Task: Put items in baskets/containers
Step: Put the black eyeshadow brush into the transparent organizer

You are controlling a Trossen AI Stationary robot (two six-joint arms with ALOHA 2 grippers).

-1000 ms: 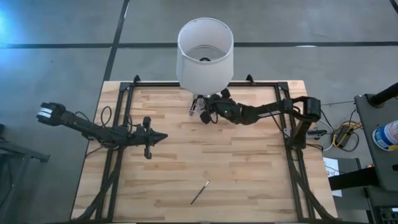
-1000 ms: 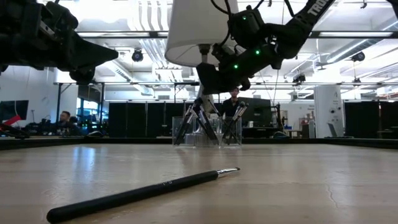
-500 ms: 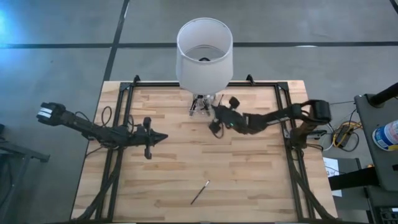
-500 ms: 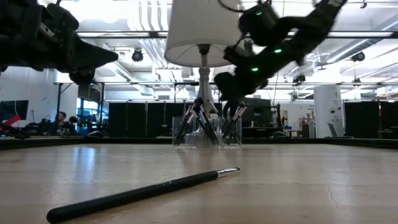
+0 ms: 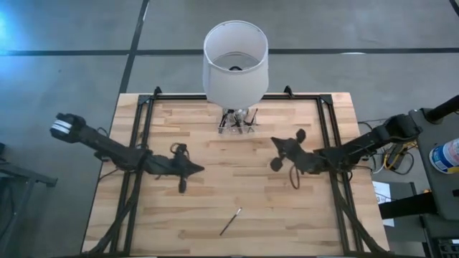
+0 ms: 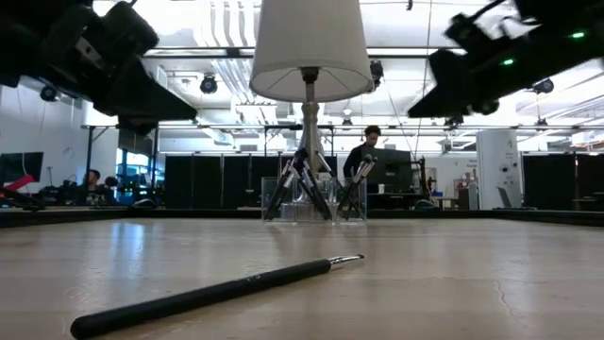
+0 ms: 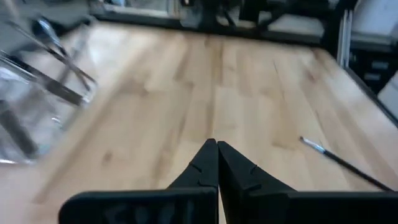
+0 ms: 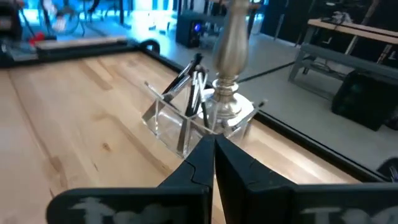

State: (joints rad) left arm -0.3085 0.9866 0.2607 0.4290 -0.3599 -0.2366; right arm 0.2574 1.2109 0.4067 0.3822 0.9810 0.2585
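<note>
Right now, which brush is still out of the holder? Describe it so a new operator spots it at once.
Start at the white lamp at the table's far edge; the clear holder at its base is full of brushes. The loose brush lies alone near the opposite edge, flat on bare wood, a thin dark stick with a silvery tip. Every other brush stands in the holder.

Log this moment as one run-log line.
left pincer: shut, empty, above table | right pincer: shut, empty, apart from clear holder | one brush on table | rest in holder

Ahead of my left gripper: bare tabletop. Obstacles: one loose brush beside; clear holder under lamp.
</note>
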